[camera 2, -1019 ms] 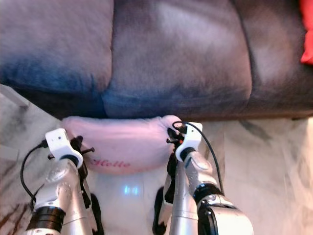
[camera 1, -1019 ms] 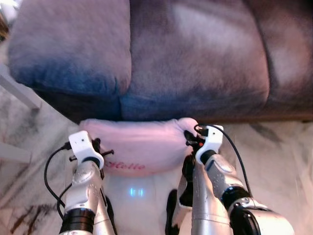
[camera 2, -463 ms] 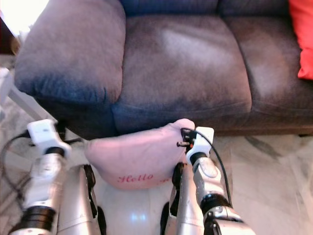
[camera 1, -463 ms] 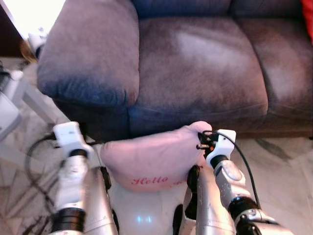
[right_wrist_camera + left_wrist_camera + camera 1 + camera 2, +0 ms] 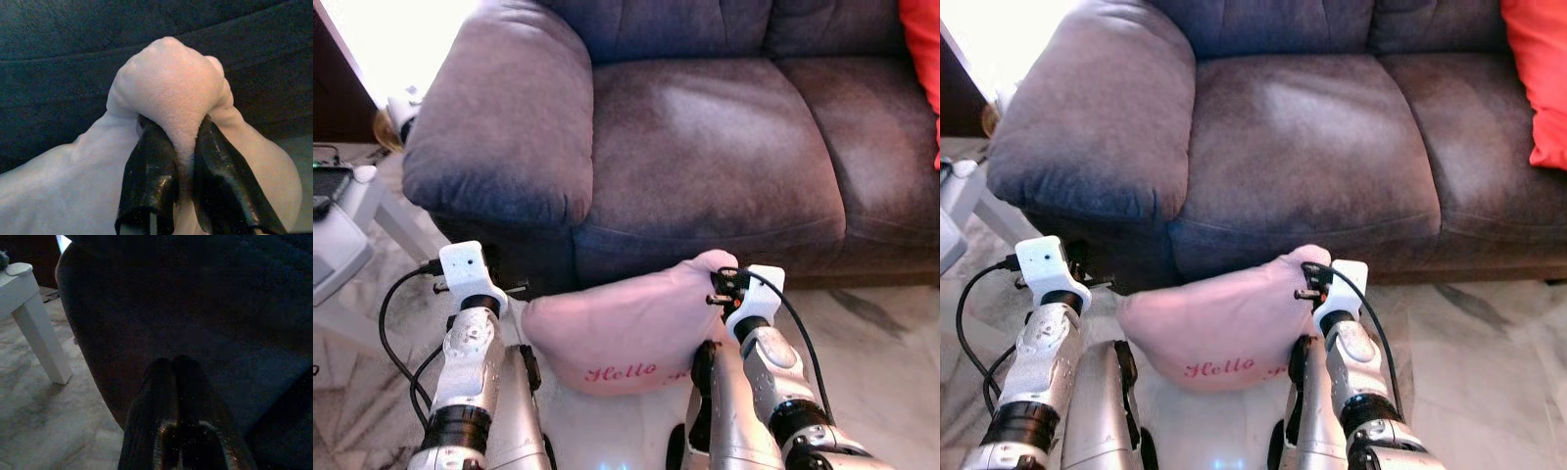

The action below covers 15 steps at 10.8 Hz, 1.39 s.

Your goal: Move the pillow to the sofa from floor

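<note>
The right gripper (image 5: 183, 161) pinches a corner of the pink pillow (image 5: 617, 328), which hangs before the sofa's (image 5: 705, 147) front edge (left gripper (image 5: 176, 377) closed, empty), so the lift is underway and next must clear the seat.

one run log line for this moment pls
phase: lifting | right gripper: shut on pink pillow corner | left gripper: shut, empty | sofa: ahead

Soft, fuzzy pink fleece pillow (image 5: 166, 93) is bunching between glossy black gripper fingers (image 5: 146, 181); matt grey-blue plush sofa (image 5: 705, 137) is standing on polished marble-look floor (image 5: 881, 333).
</note>
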Motion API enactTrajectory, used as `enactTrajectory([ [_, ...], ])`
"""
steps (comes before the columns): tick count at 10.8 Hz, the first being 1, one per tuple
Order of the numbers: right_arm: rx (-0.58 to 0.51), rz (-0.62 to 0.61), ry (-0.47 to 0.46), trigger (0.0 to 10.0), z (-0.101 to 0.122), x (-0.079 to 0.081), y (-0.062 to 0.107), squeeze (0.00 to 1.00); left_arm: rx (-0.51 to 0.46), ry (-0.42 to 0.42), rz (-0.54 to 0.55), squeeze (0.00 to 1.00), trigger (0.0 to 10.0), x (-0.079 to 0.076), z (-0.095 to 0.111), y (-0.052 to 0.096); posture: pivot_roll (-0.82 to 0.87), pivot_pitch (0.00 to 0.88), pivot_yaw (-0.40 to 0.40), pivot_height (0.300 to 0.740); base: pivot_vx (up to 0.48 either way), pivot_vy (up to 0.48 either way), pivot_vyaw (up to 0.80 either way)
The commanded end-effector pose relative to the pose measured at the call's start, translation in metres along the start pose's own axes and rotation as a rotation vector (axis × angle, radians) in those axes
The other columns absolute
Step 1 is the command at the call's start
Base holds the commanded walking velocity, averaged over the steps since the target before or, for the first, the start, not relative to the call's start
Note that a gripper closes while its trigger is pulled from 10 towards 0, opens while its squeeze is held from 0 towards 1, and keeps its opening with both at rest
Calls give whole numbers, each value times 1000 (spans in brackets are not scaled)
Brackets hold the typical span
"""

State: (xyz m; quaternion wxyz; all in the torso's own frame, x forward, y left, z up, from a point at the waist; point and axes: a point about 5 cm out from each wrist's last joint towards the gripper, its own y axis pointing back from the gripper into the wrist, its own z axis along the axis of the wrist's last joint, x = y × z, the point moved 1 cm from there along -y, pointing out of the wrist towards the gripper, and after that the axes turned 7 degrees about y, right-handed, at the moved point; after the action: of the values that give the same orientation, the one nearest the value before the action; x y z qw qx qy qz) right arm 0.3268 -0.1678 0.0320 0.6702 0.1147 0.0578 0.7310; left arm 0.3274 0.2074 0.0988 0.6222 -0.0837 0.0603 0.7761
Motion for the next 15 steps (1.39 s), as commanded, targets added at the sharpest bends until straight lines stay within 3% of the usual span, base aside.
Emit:
enactTrajectory([
  [1, -168, -44, 23, 10000, 38, -13, -6, 0, 14, 9, 23, 0, 10000, 5, -2, 0, 93, 41, -65, 487, 0, 0, 0],
  [4, -226, -23, 30, 10000, 53, -4, -10, 0, -10, 8, -1, 0, 10000, 1, -1, 2, 103, 47, -71, 487, 0, 0, 0],
  [12, -241, -23, 40, 10000, 59, 0, -13, 0, -17, 13, -28, 0, 10000, -8, 0, -4, 91, 43, -59, 588, 0, 0, 0],
  [15, -244, -15, 37, 10000, 60, 3, -14, 0, -24, 16, -26, 0, 10000, -8, 1, -5, 93, 41, -59, 588, 0, 0, 0],
])
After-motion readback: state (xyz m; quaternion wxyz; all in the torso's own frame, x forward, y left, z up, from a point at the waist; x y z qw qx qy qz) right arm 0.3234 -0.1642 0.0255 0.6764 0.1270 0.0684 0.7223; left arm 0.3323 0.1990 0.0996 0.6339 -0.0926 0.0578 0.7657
